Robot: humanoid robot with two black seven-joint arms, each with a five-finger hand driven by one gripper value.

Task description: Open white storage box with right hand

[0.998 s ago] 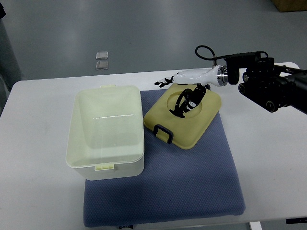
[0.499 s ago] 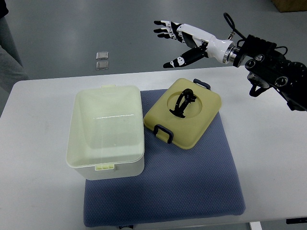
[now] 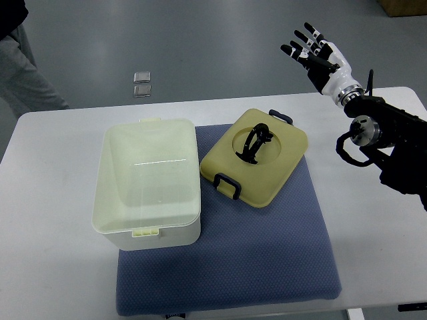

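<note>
Top view: right hand (image 3: 319, 55) raised beyond the table's (image 3: 53, 267) far edge, fingers spread and holding nothing. White storage box (image 3: 148, 183) stands open on the blue mat (image 3: 267, 260), well to the hand's left and nearer the robot. Yellow lid (image 3: 257, 157), black handle up, lies flat on the mat between box and hand, apart from both.

One camera looks steeply down from the robot's side onto the table (image 3: 60, 267).
</note>
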